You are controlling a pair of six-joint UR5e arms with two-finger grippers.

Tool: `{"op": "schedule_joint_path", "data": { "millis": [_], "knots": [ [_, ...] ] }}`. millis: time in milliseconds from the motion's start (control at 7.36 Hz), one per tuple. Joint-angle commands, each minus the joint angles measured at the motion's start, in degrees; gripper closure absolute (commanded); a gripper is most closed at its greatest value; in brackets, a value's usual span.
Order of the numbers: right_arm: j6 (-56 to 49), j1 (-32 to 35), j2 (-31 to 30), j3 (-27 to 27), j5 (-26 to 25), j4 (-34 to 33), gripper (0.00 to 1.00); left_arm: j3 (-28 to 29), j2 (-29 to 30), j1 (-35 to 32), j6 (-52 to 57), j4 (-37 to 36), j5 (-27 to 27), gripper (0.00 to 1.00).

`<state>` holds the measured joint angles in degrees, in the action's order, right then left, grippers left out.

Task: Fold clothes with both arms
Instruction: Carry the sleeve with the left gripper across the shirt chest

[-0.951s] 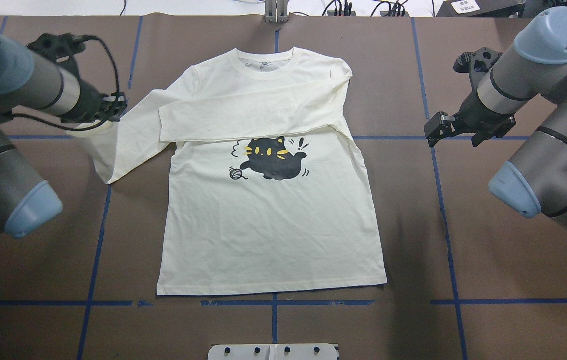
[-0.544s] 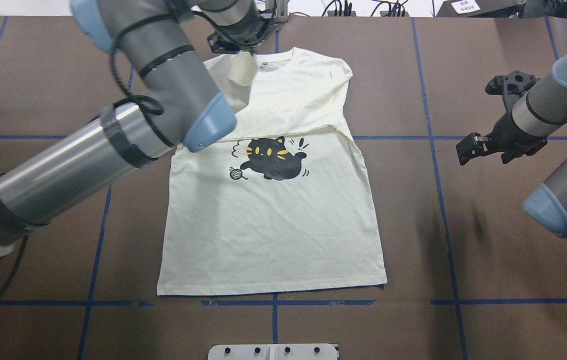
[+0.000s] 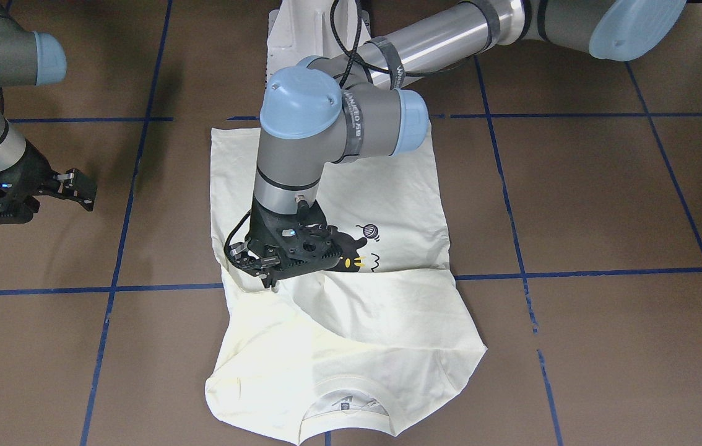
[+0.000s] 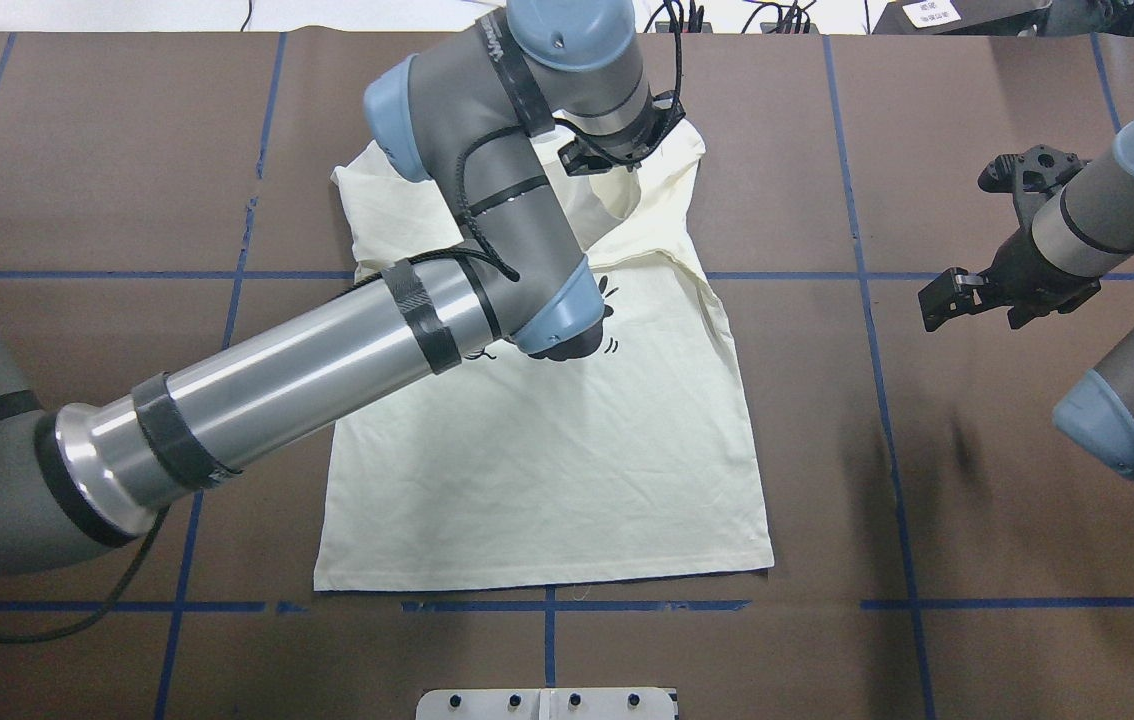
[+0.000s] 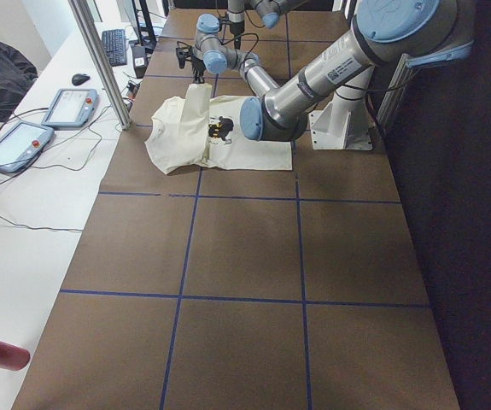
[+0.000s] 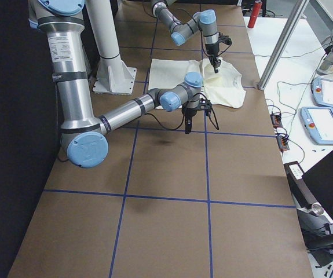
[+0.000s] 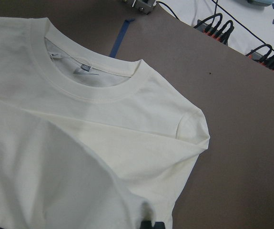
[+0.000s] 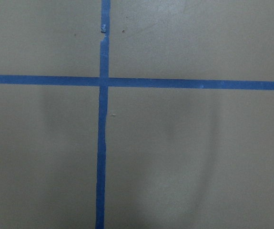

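Shirt: the shirt (image 4: 547, 470) lies print-up on the table (image 4: 927, 500), with its collar (image 7: 94, 86) far from the robot's base and its hem near it. Its long axis runs collar to hem.
Left claw: my left gripper (image 3: 262, 272) is clenched on the sleeve (image 3: 351, 303), raised over the chest beside the cat print (image 3: 351, 257).
Right claw: my right gripper (image 4: 939, 300) hangs over bare table with its fingers apparently parted, grasping nothing, well apart from the cloth.
Key relation: the sleeve crosses the long axis, and the landing spot lies directly beneath the left claw, toward the robot's right shoulder seam.
Nearer arm: the left one. I judge that it should lower and let go.
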<state>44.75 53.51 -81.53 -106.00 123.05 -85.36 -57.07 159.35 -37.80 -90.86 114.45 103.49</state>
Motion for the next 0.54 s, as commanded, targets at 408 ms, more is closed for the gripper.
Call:
{"op": "schedule_joint_path", "data": {
  "millis": [408],
  "knots": [
    [0.52,-0.16,0.32,0.0,-0.01,0.1,0.0,11.55,3.69,4.67,3.28,13.78,-6.89,0.0]
  ]
}}
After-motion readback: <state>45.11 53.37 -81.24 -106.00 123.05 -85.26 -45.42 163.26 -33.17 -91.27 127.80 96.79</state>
